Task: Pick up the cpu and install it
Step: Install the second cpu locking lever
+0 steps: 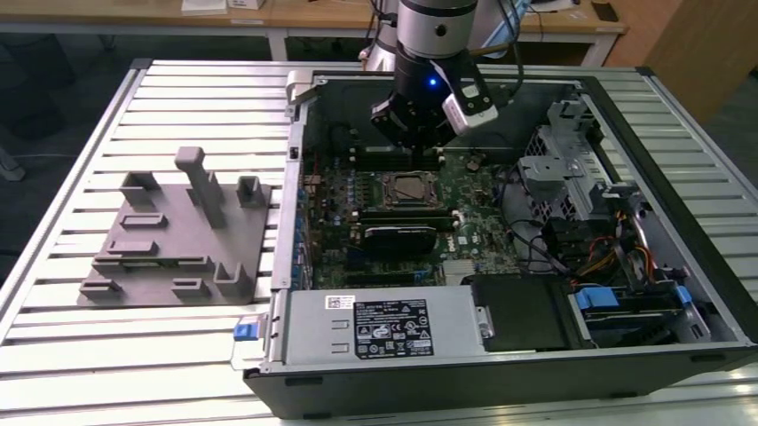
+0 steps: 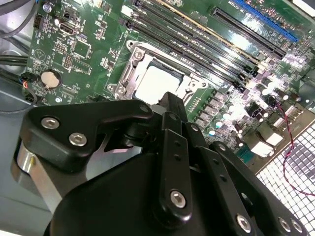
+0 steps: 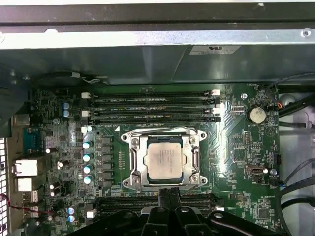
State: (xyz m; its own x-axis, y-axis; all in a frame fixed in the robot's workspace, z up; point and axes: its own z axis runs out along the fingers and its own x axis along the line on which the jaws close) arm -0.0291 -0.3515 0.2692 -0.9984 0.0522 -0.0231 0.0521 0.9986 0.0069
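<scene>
While hanging over the open computer case (image 1: 663, 293) in the exterior view, hovering above the green board (image 1: 474, 226) with the gripper (image 1: 409, 142) pointing down just behind the socket (image 1: 409, 187); carrying nothing, with the fingers (image 3: 167, 199) pressing together at the tips in the first wrist view, so closing on empty air; sitting already in place, the cpu (image 3: 165, 158), lying flat inside the metal-framed socket (image 3: 133, 169) with its silver top facing up; showing the same in the second wrist view, the cpu (image 2: 156, 83) resting in the socket just beyond the black gripper (image 2: 170, 105); keeping apart, gripper tips and cpu, not touching; running alongside the socket on two sides, long dark memory slots (image 3: 152, 105); standing well apart on the slatted table (image 1: 190, 93), toward the exterior view's left, a grey plastic block fixture (image 1: 177, 235); lying at the case's near edge, the silver power supply (image 1: 373, 327).
</scene>
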